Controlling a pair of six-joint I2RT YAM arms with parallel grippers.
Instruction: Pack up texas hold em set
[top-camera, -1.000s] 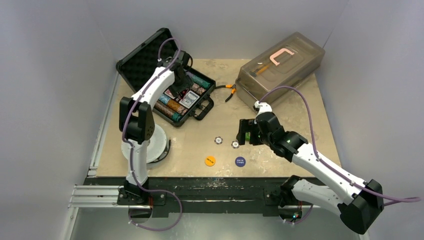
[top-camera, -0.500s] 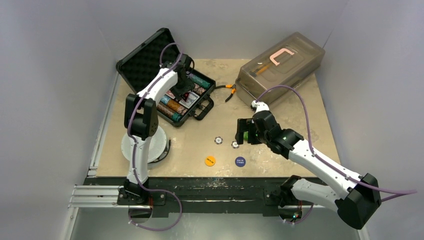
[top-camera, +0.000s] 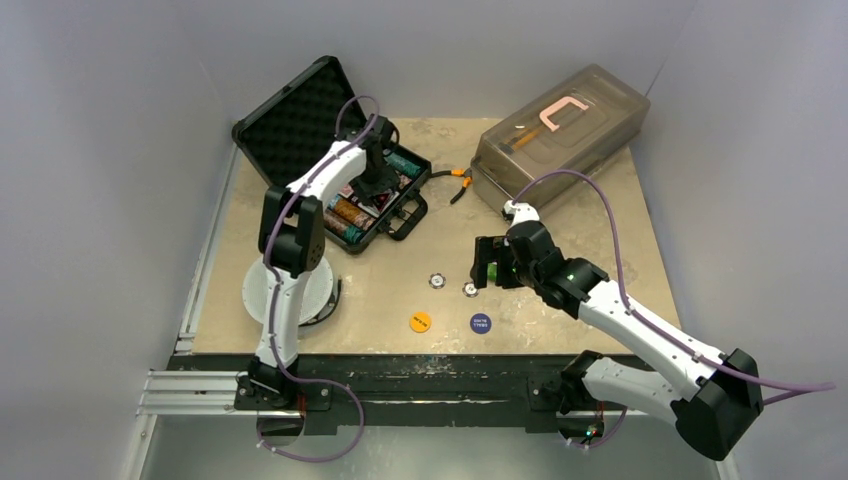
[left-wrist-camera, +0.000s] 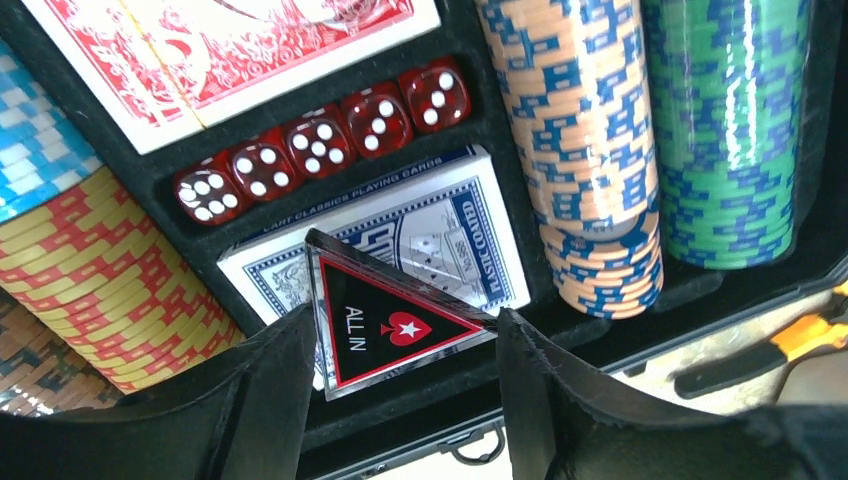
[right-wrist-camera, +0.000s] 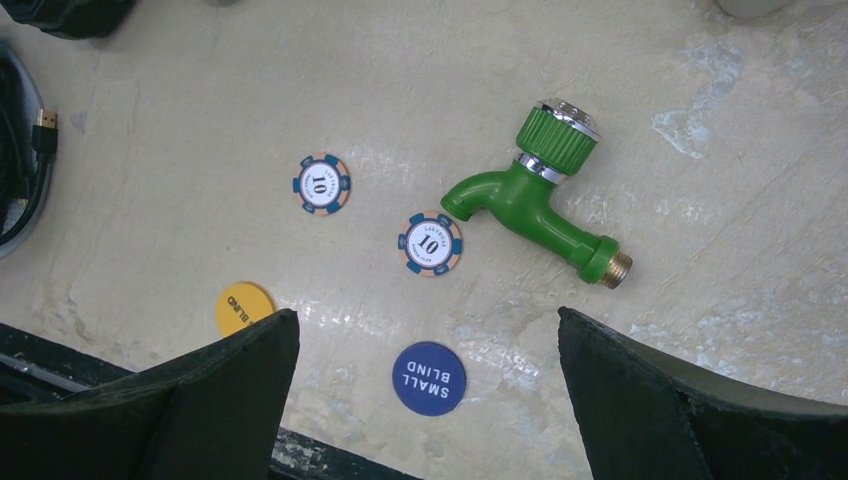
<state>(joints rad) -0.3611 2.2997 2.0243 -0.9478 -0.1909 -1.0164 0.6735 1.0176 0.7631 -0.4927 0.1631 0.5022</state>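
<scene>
Though overhead hides it, left end effector (left-wrist-camera: 402, 338) pinches marker (left-wrist-camera: 385, 322); right end effector (right-wrist-camera: 425, 325) gapes.

Enclosed by plain pale grey walls (top-camera: 130, 120) on three sides. Lit evenly over a worn, stained beige surface (top-camera: 380, 290).

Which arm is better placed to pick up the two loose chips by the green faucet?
The right. The right fingers hang open close to both chips, while the left fingers are at the case, gripping the triangle marker.
</scene>
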